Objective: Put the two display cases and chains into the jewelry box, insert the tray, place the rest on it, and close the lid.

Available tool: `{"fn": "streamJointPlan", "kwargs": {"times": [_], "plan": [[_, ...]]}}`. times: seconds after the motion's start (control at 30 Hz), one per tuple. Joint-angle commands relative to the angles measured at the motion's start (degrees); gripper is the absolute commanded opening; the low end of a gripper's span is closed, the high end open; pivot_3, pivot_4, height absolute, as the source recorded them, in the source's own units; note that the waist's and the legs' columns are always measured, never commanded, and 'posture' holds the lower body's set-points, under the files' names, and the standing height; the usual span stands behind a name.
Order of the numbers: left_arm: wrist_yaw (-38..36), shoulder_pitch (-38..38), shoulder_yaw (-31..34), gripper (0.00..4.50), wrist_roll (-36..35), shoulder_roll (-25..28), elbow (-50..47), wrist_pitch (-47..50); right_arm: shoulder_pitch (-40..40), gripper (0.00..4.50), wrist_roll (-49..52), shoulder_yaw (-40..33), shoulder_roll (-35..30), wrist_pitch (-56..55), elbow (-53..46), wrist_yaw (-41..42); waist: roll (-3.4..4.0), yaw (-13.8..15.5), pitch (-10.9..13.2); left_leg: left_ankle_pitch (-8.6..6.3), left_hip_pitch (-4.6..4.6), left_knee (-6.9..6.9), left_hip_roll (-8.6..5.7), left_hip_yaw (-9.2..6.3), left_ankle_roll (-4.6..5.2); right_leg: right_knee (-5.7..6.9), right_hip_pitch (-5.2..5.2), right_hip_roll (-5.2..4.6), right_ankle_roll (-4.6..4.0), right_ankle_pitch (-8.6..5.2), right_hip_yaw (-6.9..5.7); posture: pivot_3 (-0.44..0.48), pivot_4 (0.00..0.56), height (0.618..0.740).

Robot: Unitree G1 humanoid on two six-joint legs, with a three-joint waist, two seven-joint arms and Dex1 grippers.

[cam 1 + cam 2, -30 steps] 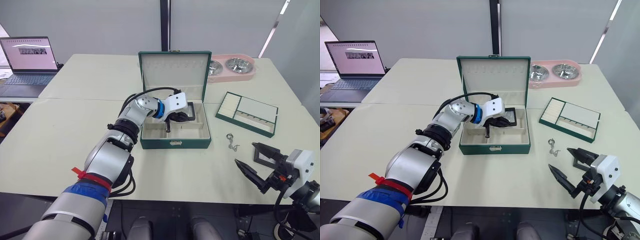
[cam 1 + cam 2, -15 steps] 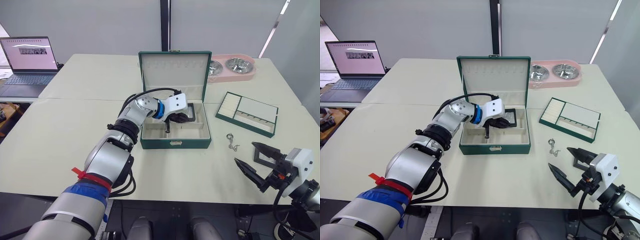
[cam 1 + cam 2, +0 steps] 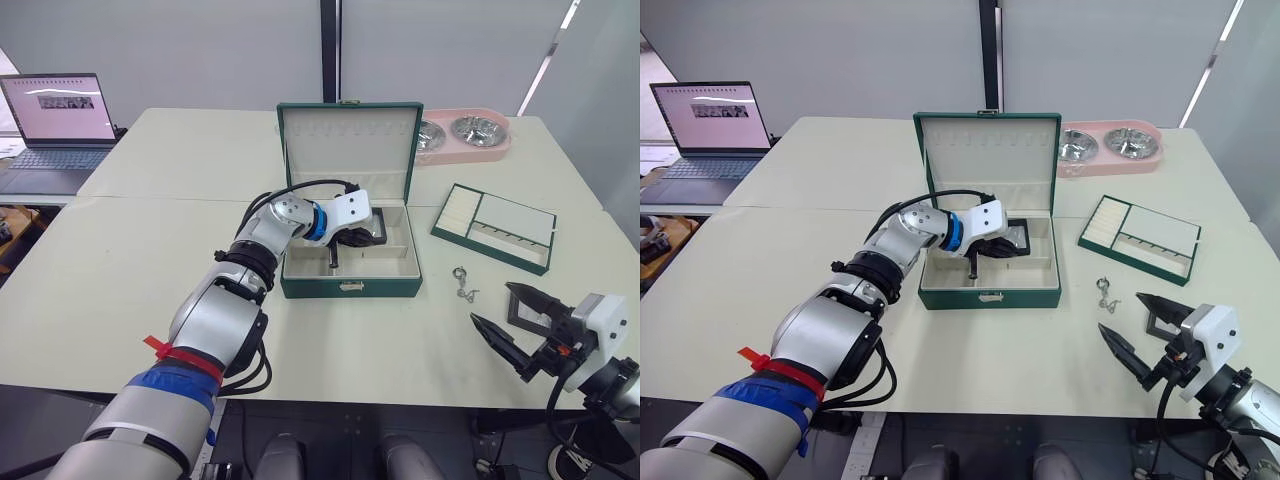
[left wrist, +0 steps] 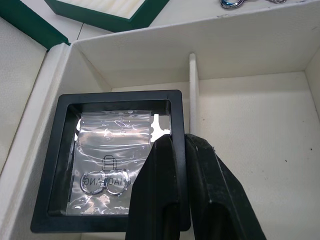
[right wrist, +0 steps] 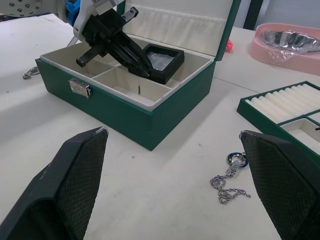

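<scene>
The box (image 3: 350, 245) sits open on the table (image 3: 120, 260), lid (image 3: 347, 150) upright. A display case (image 4: 107, 160) lies in its back compartment, tilted against the wall; the left gripper (image 4: 181, 150) pinches its frame edge with fingers closed. The tray (image 3: 494, 226) lies right of the box, a chain (image 3: 462, 284) between them. The right gripper (image 3: 515, 320) hovers wide open, empty.

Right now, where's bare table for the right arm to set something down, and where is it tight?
Free: the table left of the jewelry box, and the strip between the box front and the near edge. Tight: between box and tray, where a chain lies, with the open right end effector just below. Inside the box, the left end effector sits shut on a display case.
</scene>
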Motion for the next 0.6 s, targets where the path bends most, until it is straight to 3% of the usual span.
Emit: {"fn": "streamJointPlan", "kwargs": {"times": [0.03,0.2,0.6], "plan": [[-0.11,0.13,1.29,0.02,-0.05,-0.43,0.2,-0.49,-0.39,4.5,0.7,-1.68,-0.52,-0.37,-2.52,0.18,0.0,0.0,0.0,0.0,0.0,0.0,0.0,0.0,0.0,0.0,0.0,0.0,0.0,0.0,0.0,0.0,0.15,0.74],[-0.32,0.12,1.95,0.02,-0.32,-0.51,0.23,-0.19,-0.47,4.5,0.63,-1.4,-0.56,-0.44,-2.46,0.35,0.0,0.0,0.0,0.0,0.0,0.0,0.0,0.0,0.0,0.0,0.0,0.0,0.0,0.0,0.0,0.0,0.15,0.74],[-1.54,-0.96,5.7,3.63,-2.42,-0.85,-0.07,0.45,-1.81,4.5,0.38,-0.82,-0.91,-0.23,-1.73,1.34,0.0,-0.02,0.0,0.0,0.0,0.01,0.0,0.0,0.0,0.01,0.0,0.0,0.0,0.0,0.0,0.0,0.15,0.74]]}}
